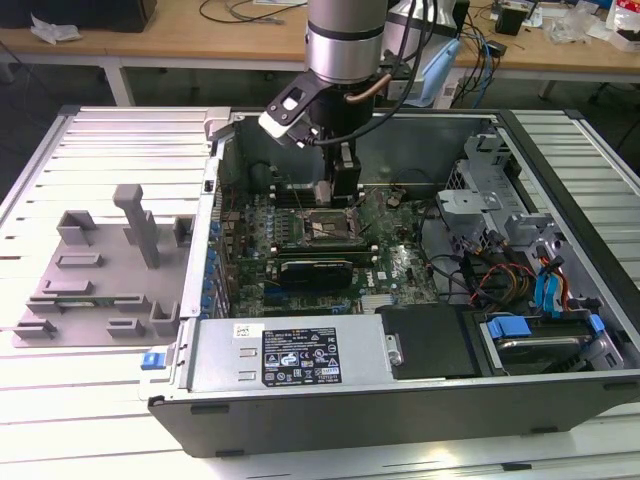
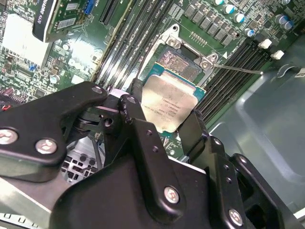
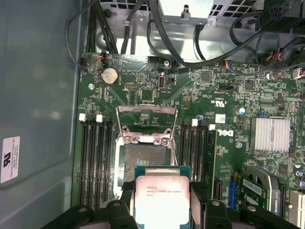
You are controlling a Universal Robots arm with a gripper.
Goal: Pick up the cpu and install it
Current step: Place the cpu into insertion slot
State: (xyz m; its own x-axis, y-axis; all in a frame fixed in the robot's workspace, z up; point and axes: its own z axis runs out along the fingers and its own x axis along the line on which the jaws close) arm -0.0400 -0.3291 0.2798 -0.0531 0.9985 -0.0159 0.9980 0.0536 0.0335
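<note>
My gripper (image 1: 345, 200) hangs inside the open computer case, just above the motherboard (image 1: 395, 265). It is shut on the cpu (image 3: 162, 198), a flat square chip with a silver metal top and a green rim. The black fingers (image 3: 198, 193) clamp two opposite edges of the cpu. In the second wrist view the cpu (image 2: 167, 102) hovers tilted over the near edge of the open socket (image 2: 178, 64). The socket (image 3: 145, 160) lies bare, with its metal load frame (image 3: 147, 125) flipped up behind it.
Memory slots (image 3: 95, 157) flank the socket on both sides. An expansion card (image 1: 315, 268) stands just in front of it. Cables (image 1: 495, 275) and drive bays (image 1: 540, 335) fill the case's right. A grey plastic tray (image 1: 95, 270) with upright blocks lies at the exterior view's left.
</note>
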